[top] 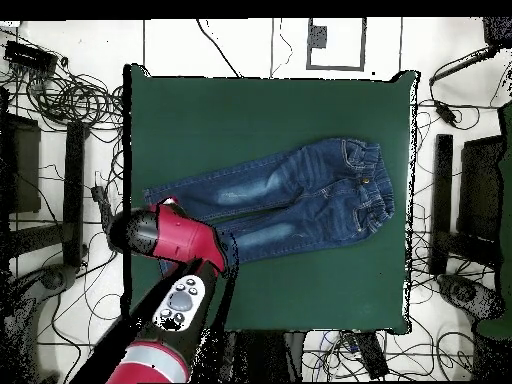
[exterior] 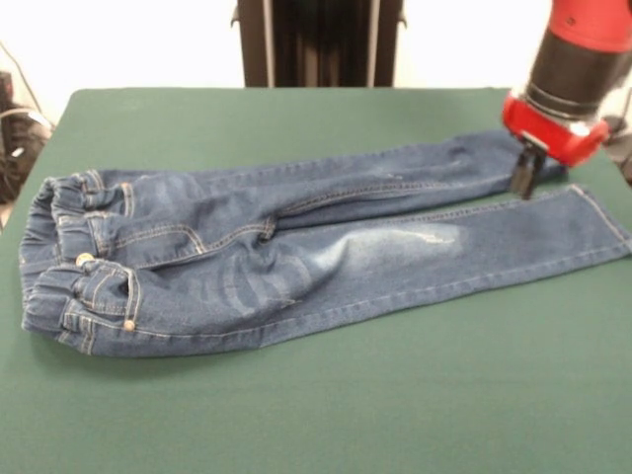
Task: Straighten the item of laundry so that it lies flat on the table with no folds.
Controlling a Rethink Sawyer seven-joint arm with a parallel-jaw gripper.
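Observation:
The item of laundry (exterior: 296,247), small blue jeans, lies on the green table (exterior: 296,415) with its elastic waistband at the left and both legs running right. The near leg has a faded whitish patch and lies beside the far leg with a narrow gap between them. Creases gather around the crotch and the waistband is bunched. My gripper (exterior: 526,176) comes down at the right and touches the far leg close to its cuff, at the gap between the two legs. In the overhead view the red arm (top: 180,240) covers that cuff of the jeans (top: 290,195), so the gripper is hidden there.
Bare green cloth (top: 260,110) surrounds the jeans on every side. The near cuff reaches close to the table's right edge in the front view. Cables and stands lie on the floor around the table (top: 60,100).

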